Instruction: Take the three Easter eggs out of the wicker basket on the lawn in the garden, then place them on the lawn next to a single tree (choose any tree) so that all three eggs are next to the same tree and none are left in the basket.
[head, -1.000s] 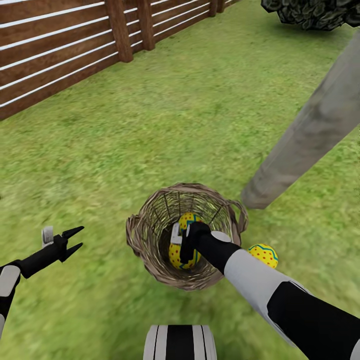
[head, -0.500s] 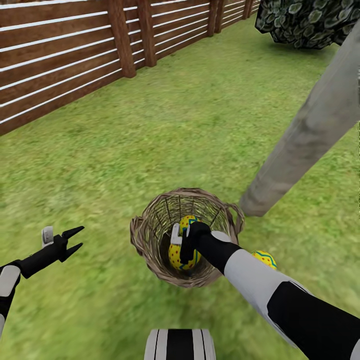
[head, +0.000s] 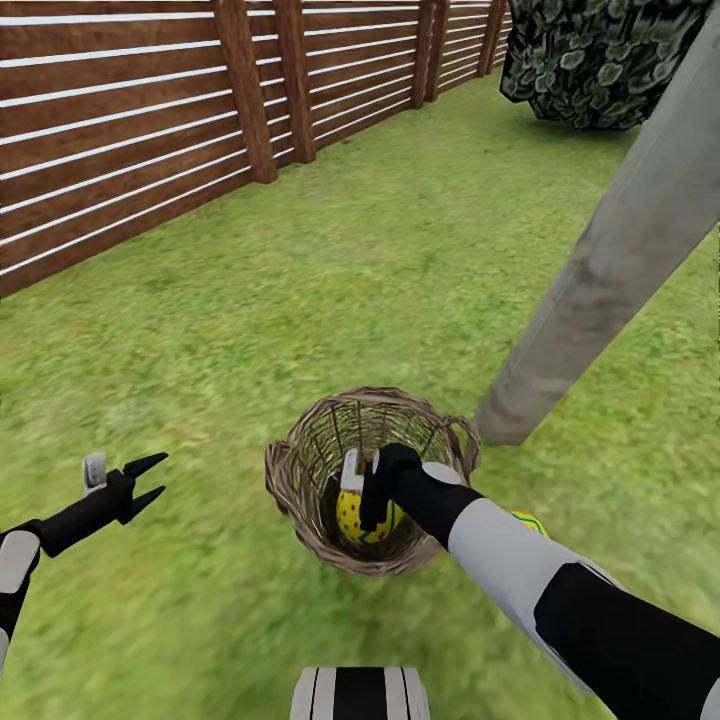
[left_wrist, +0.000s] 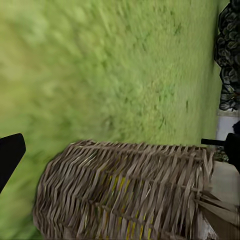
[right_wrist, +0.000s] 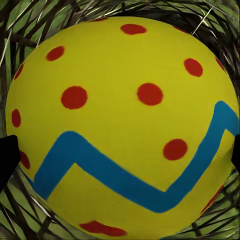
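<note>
A brown wooden fence (head: 150, 120) of horizontal slats ran across the upper left of the frame. Thick upright posts (head: 247, 90) divided it, and pale gaps showed between the slats.

Fenced garden: mottled lawn (head: 330, 260) across the frame, brown slat fence (head: 130, 130) upper left, tree trunk (head: 610, 260) and dark foliage (head: 590, 60) upper right.

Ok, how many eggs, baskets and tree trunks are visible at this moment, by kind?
Easter eggs: 2 (egg in the basket, egg on the lawn)
Wicker basket: 1
Tree trunk: 1
Total: 4
</note>
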